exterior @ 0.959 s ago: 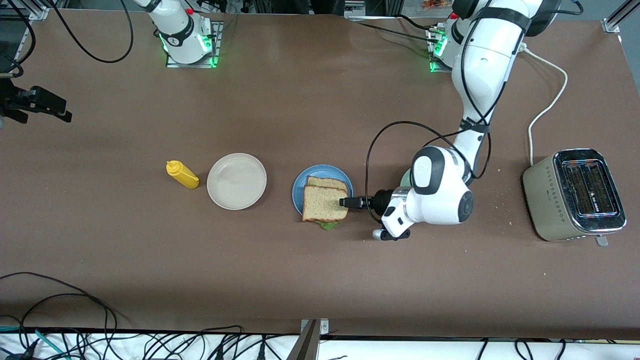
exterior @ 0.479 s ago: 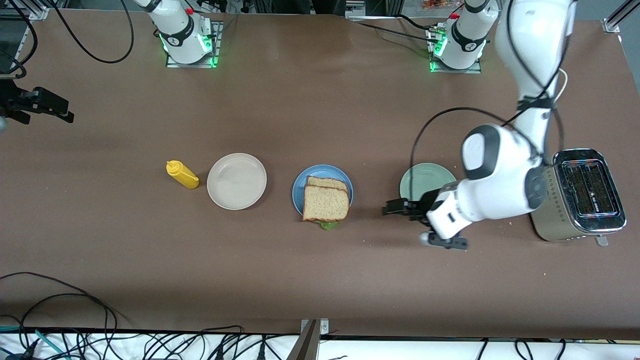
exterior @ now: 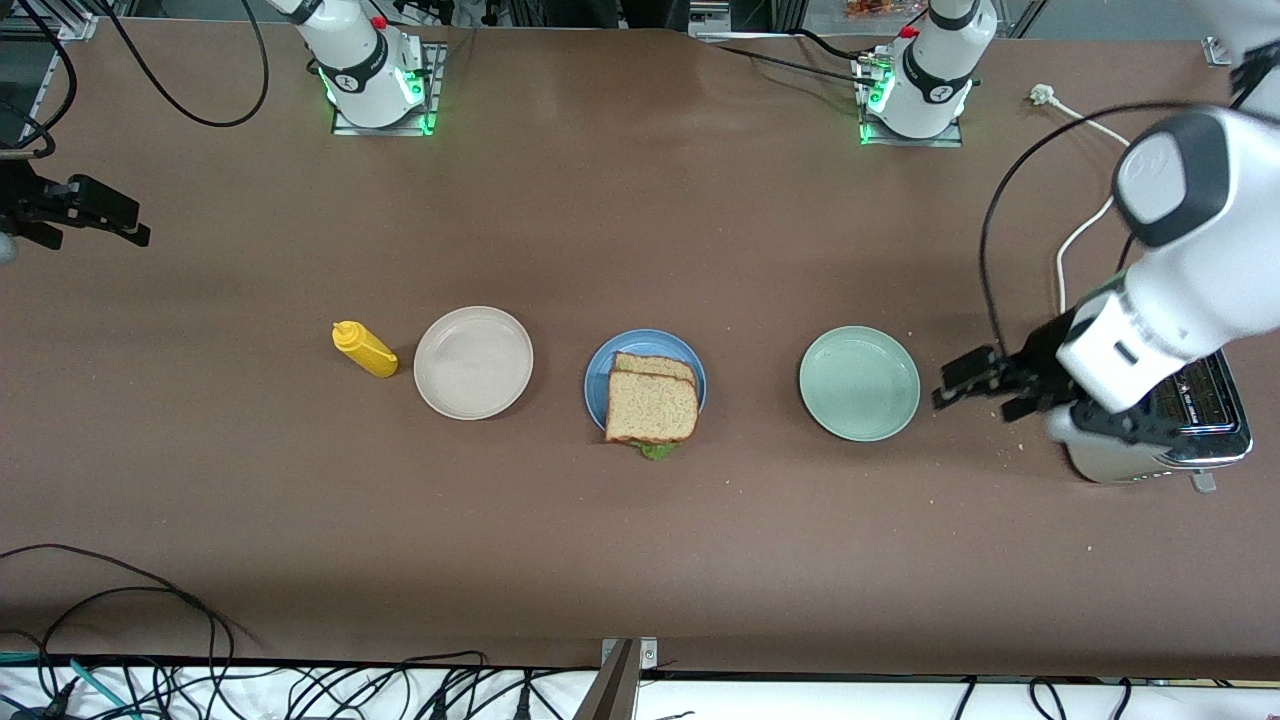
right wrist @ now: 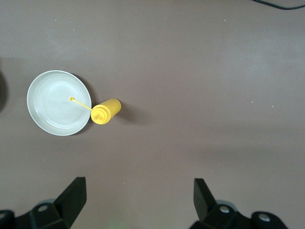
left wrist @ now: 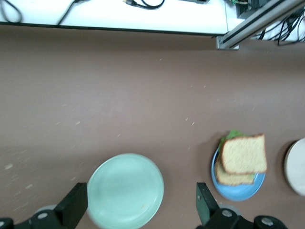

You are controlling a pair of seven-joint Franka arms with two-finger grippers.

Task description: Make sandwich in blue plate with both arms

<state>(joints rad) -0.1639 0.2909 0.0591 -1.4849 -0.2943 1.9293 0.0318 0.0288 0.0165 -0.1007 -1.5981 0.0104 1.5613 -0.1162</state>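
Left pincer (exterior: 968, 384) open, toaster (exterior: 1190, 420) half hidden, lettuce (exterior: 657, 451) barely showing

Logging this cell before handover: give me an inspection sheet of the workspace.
Surface: brown table, crumbs near the toaster.
Job's things: sandwich on blue plate, lettuce showing.
Clutter: beige plate, green plate, mustard bottle.
Grippers: left gripper open beside toaster; right gripper open, waiting at its table end.
Cables: toaster cord; loose cables along table edge.
Surroundings: metal post and white surface at table edge.

yellow bottle (right wrist: 106, 111) beside beige-white plate (right wrist: 43, 114), jaws apart
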